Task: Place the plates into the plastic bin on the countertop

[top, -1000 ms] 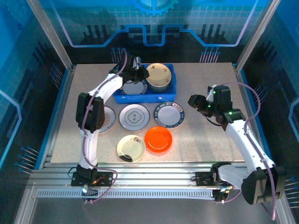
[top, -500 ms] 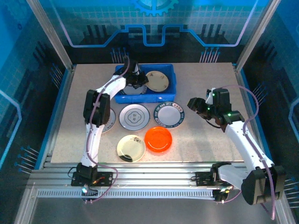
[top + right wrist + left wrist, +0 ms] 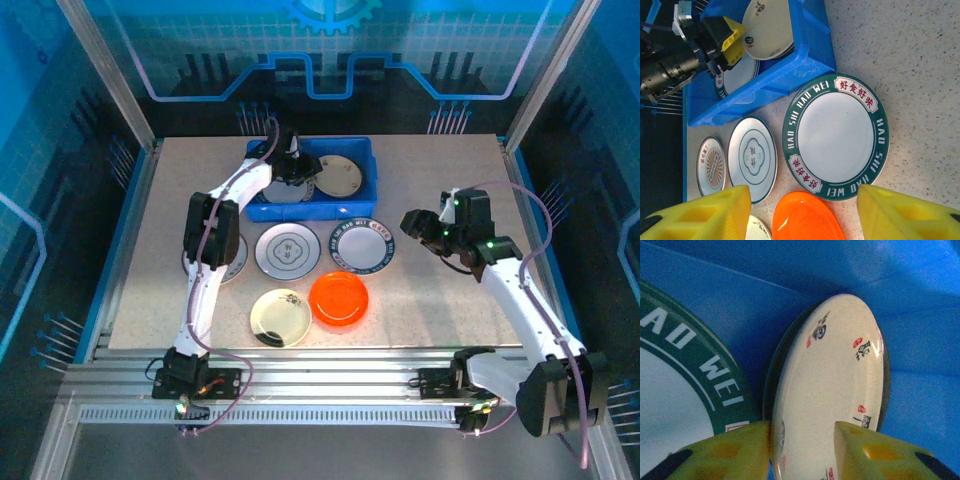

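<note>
The blue plastic bin (image 3: pixel 312 211) stands at the back of the countertop (image 3: pixel 440 170). Inside it a cream plate (image 3: pixel 339 176) lies on the right and a green-rimmed plate (image 3: pixel 283 192) on the left. My left gripper (image 3: pixel 303 170) is low in the bin, open, with the cream plate's (image 3: pixel 835 385) edge between its parted fingers (image 3: pixel 735 452). On the counter lie a green-rimmed plate (image 3: pixel 361 245), a grey-white plate (image 3: pixel 287 249), an orange plate (image 3: pixel 339 298) and a cream plate (image 3: pixel 280 317). My right gripper (image 3: pixel 420 228) hovers open to the right of the green-rimmed plate (image 3: pixel 836 136), holding nothing.
A small patterned plate (image 3: pixel 232 258) lies at the left, partly under the left arm. A dark rim shows under the cream plate in the bin. Aluminium rails and blue edging frame the counter. Bare counter lies right of the bin and behind the right arm.
The left gripper carried the cream plate down into the bin's right side, laid it flatter, and its jaws have parted. The right arm has barely moved.
</note>
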